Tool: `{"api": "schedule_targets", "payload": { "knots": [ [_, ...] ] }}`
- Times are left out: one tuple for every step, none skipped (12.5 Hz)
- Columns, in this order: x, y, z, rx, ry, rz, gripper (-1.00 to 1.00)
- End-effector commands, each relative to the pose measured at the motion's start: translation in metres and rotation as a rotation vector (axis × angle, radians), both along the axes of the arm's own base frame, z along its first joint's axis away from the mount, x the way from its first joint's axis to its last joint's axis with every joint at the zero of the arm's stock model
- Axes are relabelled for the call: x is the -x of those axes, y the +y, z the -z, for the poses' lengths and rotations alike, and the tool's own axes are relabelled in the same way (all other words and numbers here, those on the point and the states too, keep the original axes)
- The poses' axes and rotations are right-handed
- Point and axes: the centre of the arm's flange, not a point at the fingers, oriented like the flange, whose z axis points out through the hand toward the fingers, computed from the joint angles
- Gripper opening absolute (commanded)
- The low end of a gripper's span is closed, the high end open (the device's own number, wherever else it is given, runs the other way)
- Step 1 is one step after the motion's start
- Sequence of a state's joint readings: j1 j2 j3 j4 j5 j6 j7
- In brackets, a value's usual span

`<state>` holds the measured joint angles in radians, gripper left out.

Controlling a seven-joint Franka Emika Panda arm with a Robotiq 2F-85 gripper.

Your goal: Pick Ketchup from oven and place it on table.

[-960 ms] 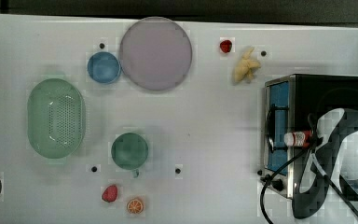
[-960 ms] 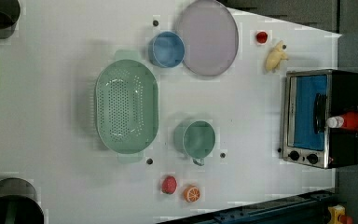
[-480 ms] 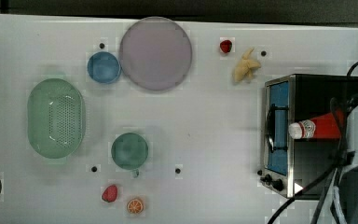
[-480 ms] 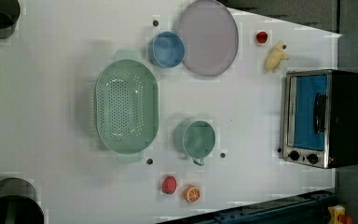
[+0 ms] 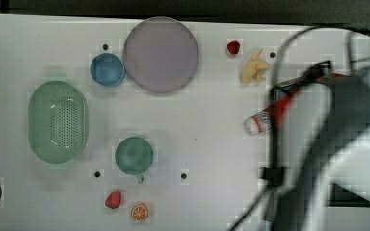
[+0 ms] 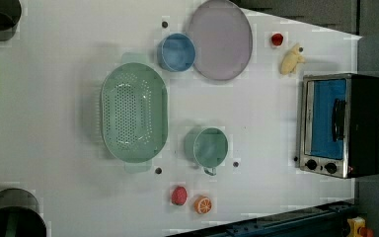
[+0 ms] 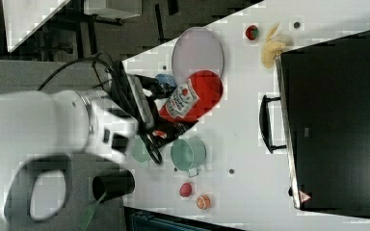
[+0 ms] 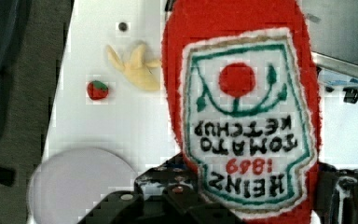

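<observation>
Since the earlier frame the ketchup [image 5: 269,115] has been carried clear of the oven [image 6: 343,126], held in the jaws above the desk [image 5: 207,120]; lowering and release are required next.

The white table [image 6: 256,123] carries the black oven [image 6: 343,123] at the left view's right end. Directly on the tabletop also lie a green colander [image 6: 134,118], a teal mug [image 6: 207,147], a blue bowl [image 6: 176,52], a lilac plate [image 6: 220,38], a toy banana [image 6: 292,58], two strawberries [image 6: 179,195] and an orange slice [image 6: 203,204].
</observation>
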<state>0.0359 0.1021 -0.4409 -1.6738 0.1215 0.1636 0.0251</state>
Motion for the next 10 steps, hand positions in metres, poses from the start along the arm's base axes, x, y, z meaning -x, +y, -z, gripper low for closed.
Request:
{"api": "schedule_targets", "payload": {
  "knots": [
    [-0.04, 0.119, 0.043, -0.023, 0.043, -0.22, 0.26],
    [-0.043, 0.138, 0.063, 0.023, 0.064, -0.273, 0.26],
    [-0.043, 0.148, 0.08, 0.07, 0.075, -0.311, 0.26],
    [-0.042, 0.154, 0.097, 0.104, 0.077, -0.339, 0.26],
    [-0.037, 0.161, 0.126, 0.111, 0.073, -0.356, 0.26],
    [-0.022, 0.161, 0.171, 0.108, 0.08, -0.358, 0.26],
    [-0.012, 0.162, 0.201, 0.11, 0.077, -0.36, 0.26],
    [-0.006, 0.163, 0.222, 0.116, 0.065, -0.363, 0.26],
    [0.0, 0.167, 0.248, 0.121, 0.053, -0.37, 0.26],
    [0.005, 0.17, 0.268, 0.119, 0.055, -0.372, 0.26]
  ]
}}
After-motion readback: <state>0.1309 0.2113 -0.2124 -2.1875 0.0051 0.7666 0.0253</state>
